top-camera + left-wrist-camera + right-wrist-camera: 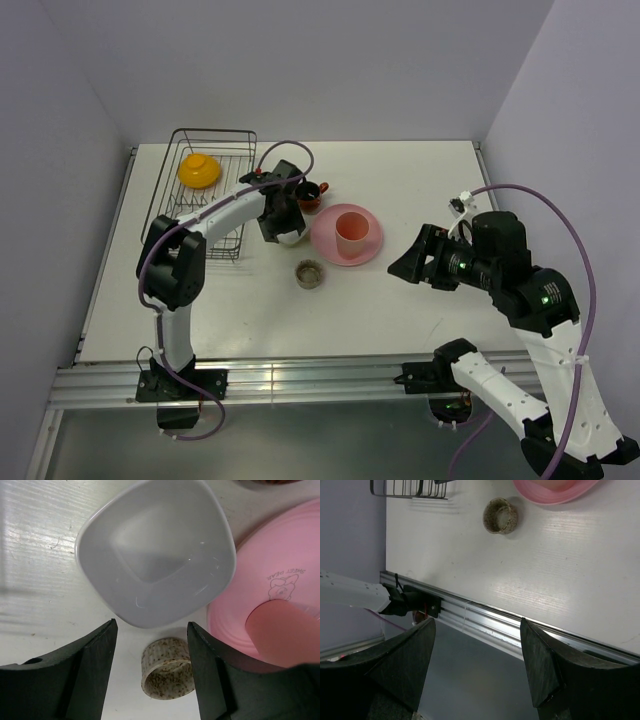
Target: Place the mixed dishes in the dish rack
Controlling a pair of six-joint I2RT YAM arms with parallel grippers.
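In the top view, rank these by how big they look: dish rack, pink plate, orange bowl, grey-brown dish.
Largest to smallest:
1. dish rack, far the largest
2. pink plate
3. orange bowl
4. grey-brown dish, the smallest
All four differ clearly in apparent size, so none tie.

From above, my left gripper (279,222) covers most of the white squarish bowl (291,238), and the mug (311,194) sits half behind that wrist. On the left wrist camera the pink plate (270,565) runs off the right edge and the pink tumbler (282,632) is a blur. My right wrist camera cuts the dish rack (410,496) off at the top.
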